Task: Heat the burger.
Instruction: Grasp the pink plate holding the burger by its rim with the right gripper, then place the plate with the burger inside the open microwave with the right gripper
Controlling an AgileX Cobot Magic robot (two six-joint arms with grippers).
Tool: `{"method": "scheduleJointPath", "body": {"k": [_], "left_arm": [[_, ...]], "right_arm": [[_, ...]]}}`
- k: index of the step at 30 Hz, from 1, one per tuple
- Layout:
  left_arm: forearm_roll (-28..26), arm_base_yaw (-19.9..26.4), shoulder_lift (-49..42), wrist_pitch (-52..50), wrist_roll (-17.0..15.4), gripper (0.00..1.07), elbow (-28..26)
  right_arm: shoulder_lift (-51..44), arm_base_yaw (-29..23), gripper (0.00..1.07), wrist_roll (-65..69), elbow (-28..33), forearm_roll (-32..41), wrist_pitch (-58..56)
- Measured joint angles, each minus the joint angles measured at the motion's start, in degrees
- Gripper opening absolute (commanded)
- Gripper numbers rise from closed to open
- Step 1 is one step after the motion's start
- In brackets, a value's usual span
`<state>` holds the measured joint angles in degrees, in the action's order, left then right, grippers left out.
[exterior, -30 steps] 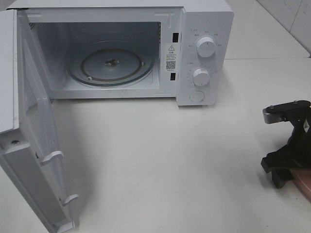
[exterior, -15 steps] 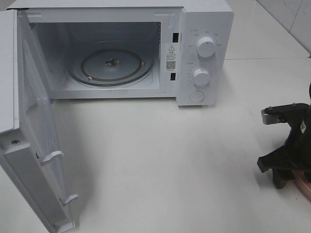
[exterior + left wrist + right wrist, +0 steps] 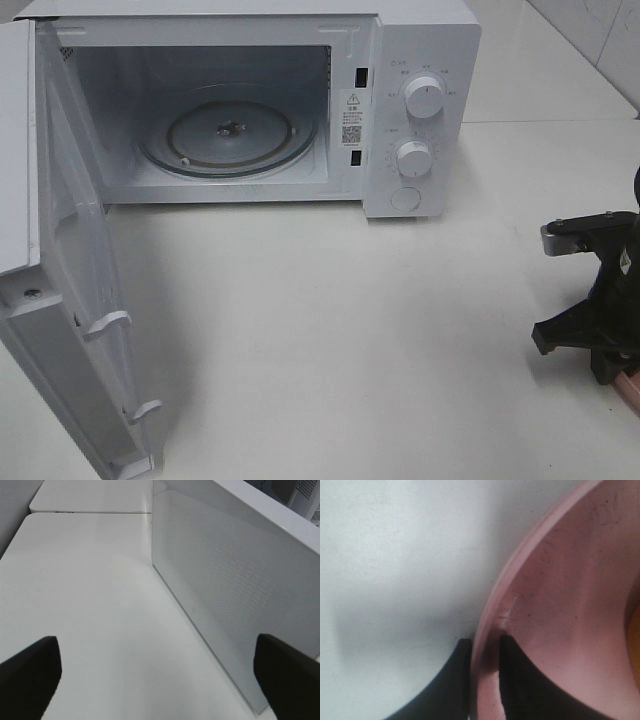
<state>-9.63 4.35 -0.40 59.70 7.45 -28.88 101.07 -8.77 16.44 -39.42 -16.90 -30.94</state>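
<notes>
Right now the right gripper has its jaws drawn narrow on the rim of the pink plate, one finger outside the lip and one inside, so the plate looks pinched rather than merely straddled. The burger hardly shows: only an orange-yellow sliver past the plate's floor, which I take to be it, resting on that plate. Plate and gripper sit well to the right of the microwave and nearer the front of the table than its control panel. The pinched part of the rim is the side towards the microwave, so the burger lies beyond the fingers, away from the oven. The door hangs wide open on the microwave's left, and the glass turntable is bare. The right arm is clearly the nearer one. The left gripper stands wide open and empty beside a perforated white panel of the microwave
</notes>
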Motion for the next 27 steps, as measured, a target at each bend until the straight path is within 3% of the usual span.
{"method": "scheduleJointPath", "body": {"k": [10, 27], "left_arm": [[0.00, 0.00, 0.00, 0.00, 0.00, 1.00, 0.00], [0.00, 0.00, 0.00, 0.00, 0.00, 1.00, 0.00]], "right_arm": [[-0.06, -0.80, 0.00, 1.20, -0.63, -1.49, -2.06], [-4.24, -8.88, 0.00, 18.33, -0.23, -16.39, -10.20]]}}
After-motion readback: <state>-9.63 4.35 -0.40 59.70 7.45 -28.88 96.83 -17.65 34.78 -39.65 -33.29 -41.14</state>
